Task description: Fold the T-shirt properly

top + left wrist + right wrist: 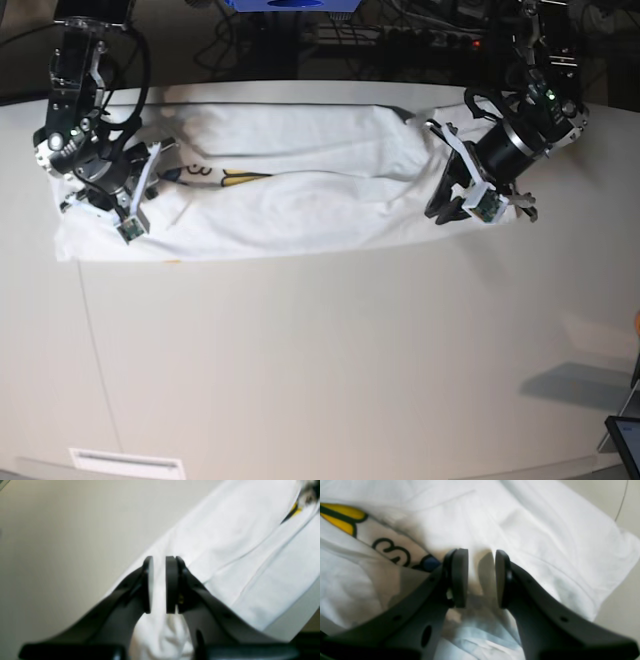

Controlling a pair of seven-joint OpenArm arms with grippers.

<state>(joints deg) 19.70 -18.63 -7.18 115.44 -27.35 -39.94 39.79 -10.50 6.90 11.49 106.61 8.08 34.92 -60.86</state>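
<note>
The T-shirt [300,200] lies as a long white strip across the back of the table, with a bit of yellow and black print showing near its left end. My left gripper [159,585] is at the shirt's right end. Its jaws stand a narrow gap apart with nothing between them, and white cloth lies below the fingers. In the base view it is on the right [462,205]. My right gripper [481,578] is at the shirt's left end [128,215]. Its jaws are partly open and empty above the cloth [545,542], next to the yellow and blue print [342,517].
The pale table [330,360] stretches toward the front of the shirt. Cables and dark equipment [400,30] line the back edge. A thin seam line [95,350] runs down the table on the left. A dark device corner [625,440] sits at the front right.
</note>
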